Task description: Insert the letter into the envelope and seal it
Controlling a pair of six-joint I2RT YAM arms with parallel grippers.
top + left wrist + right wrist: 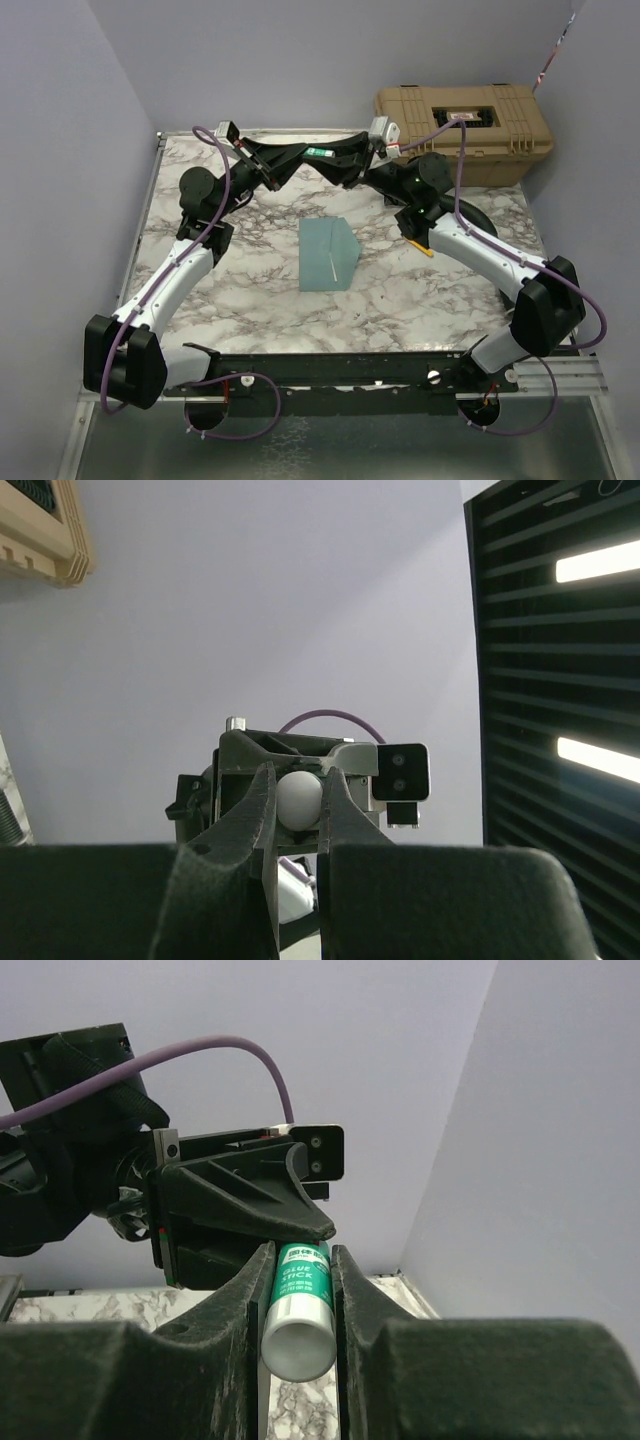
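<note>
We see a muted teal envelope (328, 255) on a table (250, 300) marbled white with grey veins. The glue stick (297, 1300) has a green label with white print and a pale silvery end. The case (462, 125) is tan, the cable (200, 1048) purple.

we see a white marble-patterned table (250, 300) with grey veins, boxed in by plain pale lavender walls (300, 60) at left, back and right. a tan hard case (460, 120) sits at its far right corner. the left wrist view shows a black slatted panel (550, 680) with two bright light strips (597, 562).
</note>
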